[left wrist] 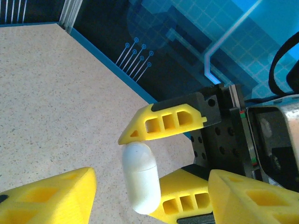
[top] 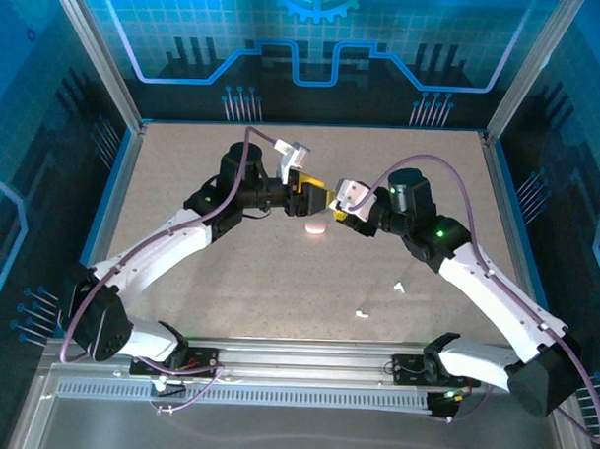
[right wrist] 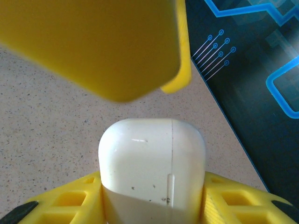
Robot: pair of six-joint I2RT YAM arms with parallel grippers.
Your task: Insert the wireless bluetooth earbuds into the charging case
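Charging case (right wrist: 152, 168): white, lid closed, clamped between the fingers of the right gripper (right wrist: 152, 191), mid-table.
Earbuds (top: 399, 285): two white bits lying on the table (top: 278, 283), toward the right arm, well apart from the case.
Left gripper (left wrist: 152, 186): fingers spread wide, flanking the case.
Pink oval (top: 315, 228): on the table, just below both grippers in the top view.

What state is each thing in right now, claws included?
left claw: open, gripping nothing
right claw: shut on the white case
white case: lid closed, held by the right claw
pink case: lying on the table, lid state too small to tell
white earbuds: two, loose on the table, in no case
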